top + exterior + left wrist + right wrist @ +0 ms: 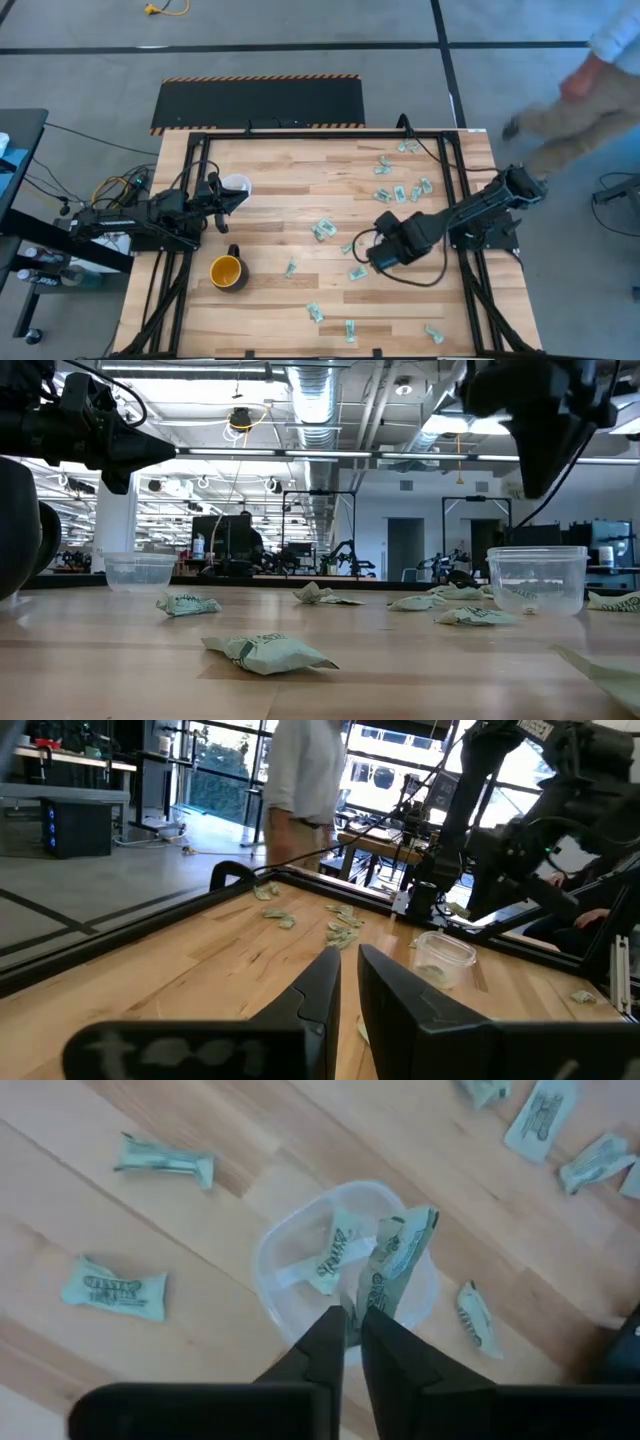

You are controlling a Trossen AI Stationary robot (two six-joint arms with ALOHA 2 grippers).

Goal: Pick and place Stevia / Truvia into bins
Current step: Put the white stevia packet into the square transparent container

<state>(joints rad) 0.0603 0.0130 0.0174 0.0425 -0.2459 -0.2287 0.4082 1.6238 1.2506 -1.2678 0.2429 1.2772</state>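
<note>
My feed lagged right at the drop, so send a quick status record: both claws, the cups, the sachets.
right claw: above right cup, pinching held sachet
binned sachet: one, inside right cup
left claw: shut, empty, beside left cup
loose sachets: scattered on table, mostly right half
mug: yellow, near left arm

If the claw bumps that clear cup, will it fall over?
Probably it slides or tips easily: the clear cup looks thin and holds only a packet or two. Its wide, low shape in the low view may help it stay upright.
</note>
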